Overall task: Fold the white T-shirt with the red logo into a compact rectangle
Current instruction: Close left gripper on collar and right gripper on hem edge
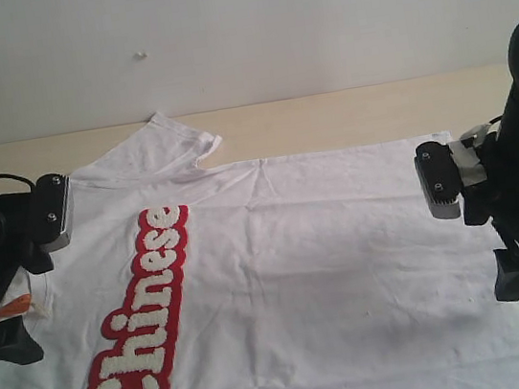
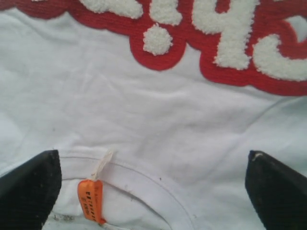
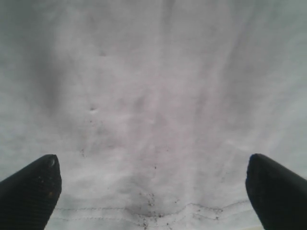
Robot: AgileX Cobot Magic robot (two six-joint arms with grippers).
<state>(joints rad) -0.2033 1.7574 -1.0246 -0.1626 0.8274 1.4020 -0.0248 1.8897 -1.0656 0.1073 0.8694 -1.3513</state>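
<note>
White T-shirt (image 1: 308, 265) lying flat on the table (image 1: 345, 115), red logo (image 1: 141, 327) facing up. Its long axis runs side to side: collar (image 2: 144, 177) under the left gripper (image 2: 151, 165), hem (image 3: 153, 213) under the right gripper (image 3: 153, 165). Both grippers stand wide apart and hold nothing.

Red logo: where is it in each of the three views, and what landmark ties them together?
Exterior view: red logo runs diagonally across the lower left.
Left wrist view: along the top edge, cut off.
Right wrist view: not in it; only plain white T-shirt.
Shared landmark: orange neck tag, in exterior and left wrist views only.
</note>
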